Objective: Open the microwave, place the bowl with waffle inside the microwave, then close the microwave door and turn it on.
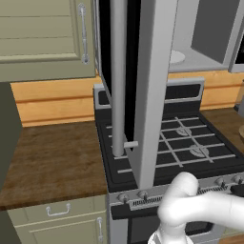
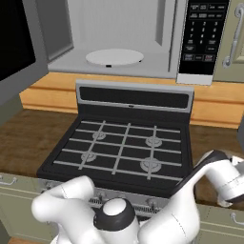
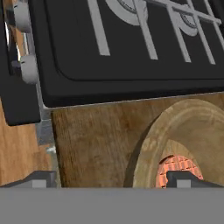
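Note:
The microwave (image 2: 119,28) hangs above the stove with its grey inside and white turntable (image 2: 114,57) exposed. The microwave door (image 1: 147,95) is swung wide open toward me, edge-on, with its long silver bar handle (image 1: 118,76) in front. In the hand view the tan wooden bowl (image 3: 192,127) sits on the wooden counter (image 3: 96,140) beside the stove, with a reddish waffle (image 3: 175,166) inside. My gripper (image 3: 113,181) is open just over the bowl's near rim. One fingertip (image 3: 188,179) hangs over the waffle and the other stands outside the bowl, over the counter.
The black gas stove (image 2: 124,143) with grey grates lies under the microwave, its knobs (image 3: 26,70) along the front edge. The microwave's keypad panel (image 2: 202,33) is on its right side. Beige cabinets (image 1: 43,38) flank it. Wooden counter (image 1: 52,157) extends left of the stove.

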